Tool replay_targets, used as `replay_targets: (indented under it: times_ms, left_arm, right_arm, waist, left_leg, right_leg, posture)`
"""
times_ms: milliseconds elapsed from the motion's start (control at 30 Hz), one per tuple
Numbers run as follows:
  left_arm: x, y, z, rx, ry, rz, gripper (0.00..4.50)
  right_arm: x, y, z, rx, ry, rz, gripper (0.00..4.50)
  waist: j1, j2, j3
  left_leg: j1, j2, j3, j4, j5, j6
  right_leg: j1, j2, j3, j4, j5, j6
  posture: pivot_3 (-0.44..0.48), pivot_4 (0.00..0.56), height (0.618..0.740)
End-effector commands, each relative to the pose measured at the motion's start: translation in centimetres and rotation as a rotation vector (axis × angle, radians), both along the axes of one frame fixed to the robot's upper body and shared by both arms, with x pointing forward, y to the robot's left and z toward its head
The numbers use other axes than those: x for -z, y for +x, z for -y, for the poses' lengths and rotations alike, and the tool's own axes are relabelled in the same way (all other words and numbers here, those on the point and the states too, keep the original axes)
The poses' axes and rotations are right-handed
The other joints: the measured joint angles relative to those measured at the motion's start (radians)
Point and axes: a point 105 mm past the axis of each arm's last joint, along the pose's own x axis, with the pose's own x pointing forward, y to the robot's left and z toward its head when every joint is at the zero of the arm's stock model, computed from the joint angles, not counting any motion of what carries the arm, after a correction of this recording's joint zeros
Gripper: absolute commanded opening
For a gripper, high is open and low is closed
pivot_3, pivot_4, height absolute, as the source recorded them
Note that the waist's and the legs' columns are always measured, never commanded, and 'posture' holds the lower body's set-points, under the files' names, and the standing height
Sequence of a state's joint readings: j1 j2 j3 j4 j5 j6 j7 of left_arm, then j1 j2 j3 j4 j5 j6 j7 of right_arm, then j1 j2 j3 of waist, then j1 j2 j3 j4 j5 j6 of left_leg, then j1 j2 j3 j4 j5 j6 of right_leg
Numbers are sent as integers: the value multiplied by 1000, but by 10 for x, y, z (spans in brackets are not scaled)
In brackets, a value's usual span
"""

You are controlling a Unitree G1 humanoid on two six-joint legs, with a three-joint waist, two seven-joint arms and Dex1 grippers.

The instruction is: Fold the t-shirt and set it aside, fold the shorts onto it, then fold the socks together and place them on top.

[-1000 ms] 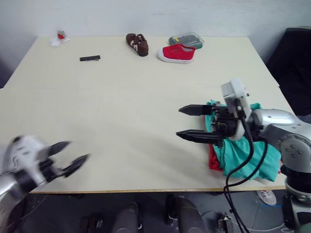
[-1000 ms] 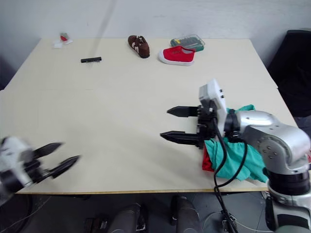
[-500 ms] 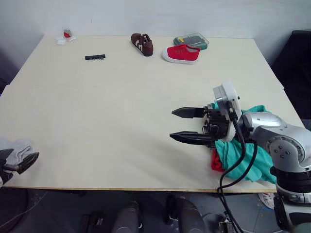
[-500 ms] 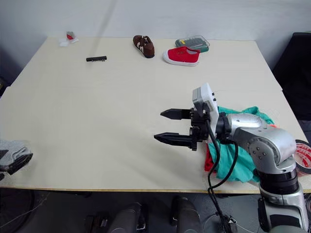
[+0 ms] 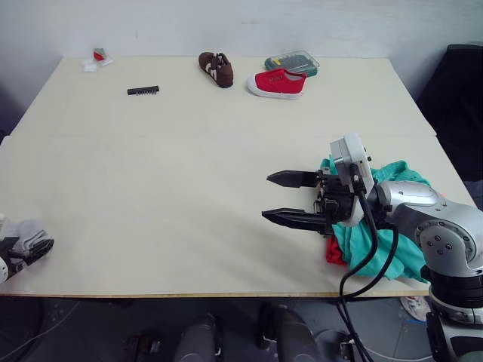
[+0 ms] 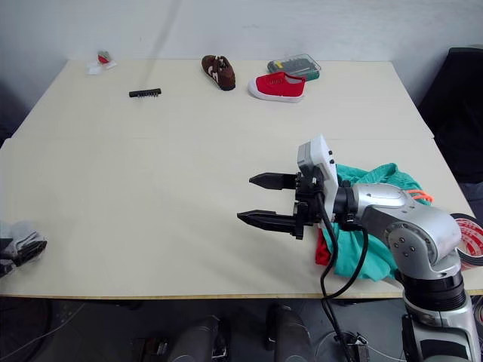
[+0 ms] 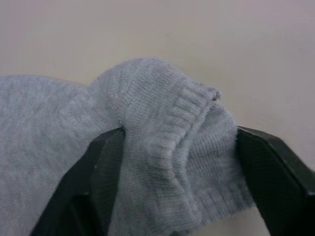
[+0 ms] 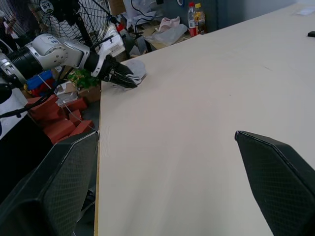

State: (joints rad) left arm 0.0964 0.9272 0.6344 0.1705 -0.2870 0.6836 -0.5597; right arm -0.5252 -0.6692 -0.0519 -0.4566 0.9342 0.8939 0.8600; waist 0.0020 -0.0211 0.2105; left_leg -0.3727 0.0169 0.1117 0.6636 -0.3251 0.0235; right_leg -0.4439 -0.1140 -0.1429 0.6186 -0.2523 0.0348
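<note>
Our left gripper (image 7: 172,162) has dropped to the bench's (image 5: 173,173) near left corner, jaws now closing on the socks (image 7: 147,147). Our right gripper (image 5: 290,200) waits wide open beside the shorts (image 5: 385,234) piled on the t-shirt (image 5: 334,253).
</note>
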Motion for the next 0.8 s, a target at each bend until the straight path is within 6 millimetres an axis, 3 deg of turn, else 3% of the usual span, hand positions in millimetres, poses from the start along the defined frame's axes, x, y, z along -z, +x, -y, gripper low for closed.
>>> replay_targets:
  times_ms: [33,200,300,533,700,800]
  left_arm:
    - [14,-11,-10,-65,26,-82,2319]
    - [15,-17,-4,-98,-13,-90,760]
    - [16,-13,15,-64,-63,-85,15]
    - [-2,19,78,19,-227,-11,15]
    - [-16,53,168,132,-462,18,15]
    - [-16,73,210,161,-523,27,15]
  right_arm:
    - [-14,-4,5,-1,11,63,4500]
    - [-14,-3,7,8,-3,73,4500]
    - [-13,-3,7,13,-3,70,4500]
    - [-9,-6,8,19,-15,55,4500]
    - [2,-9,10,29,-74,68,4500]
    - [15,-6,13,73,-139,96,4500]
  waist:
    - [-2,2,0]
    - [-8,3,0]
    - [-5,3,0]
    - [21,3,0]
    - [43,1,-1]
    - [48,-4,-3]
  left_leg:
    - [1,0,0,-1,0,0]
    - [3,1,2,-3,1,-2]
    - [3,1,3,-3,1,-2]
    - [2,-1,5,-1,1,-2]
    - [0,-2,6,2,3,-2]
    - [0,-3,7,3,4,-1]
  right_leg:
    - [0,0,0,1,0,0]
    - [-1,0,1,2,-1,-1]
    - [-1,0,2,2,-1,-1]
    - [-1,0,5,0,1,2]
    - [1,-1,6,0,3,5]
    - [2,0,6,-2,5,8]
  posture:
    - [0,150,740]
    - [0,150,740]
    - [0,150,740]
    - [0,150,740]
    - [0,150,740]
    - [0,150,740]
